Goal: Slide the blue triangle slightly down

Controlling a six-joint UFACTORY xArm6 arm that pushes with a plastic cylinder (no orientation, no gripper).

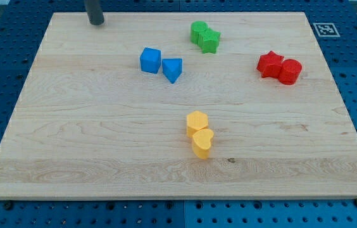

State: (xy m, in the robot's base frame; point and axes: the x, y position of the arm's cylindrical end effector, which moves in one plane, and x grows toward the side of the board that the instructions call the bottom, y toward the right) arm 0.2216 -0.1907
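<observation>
The blue triangle lies on the wooden board above the middle, touching or nearly touching the blue cube on its left. My tip rests on the board near the top edge, up and to the left of both blue blocks, well apart from them.
Two green blocks sit together near the top, one a star. A red star and a red cylinder touch at the right. A yellow hexagon and a yellow heart touch below the middle. A marker tag is at the top right corner.
</observation>
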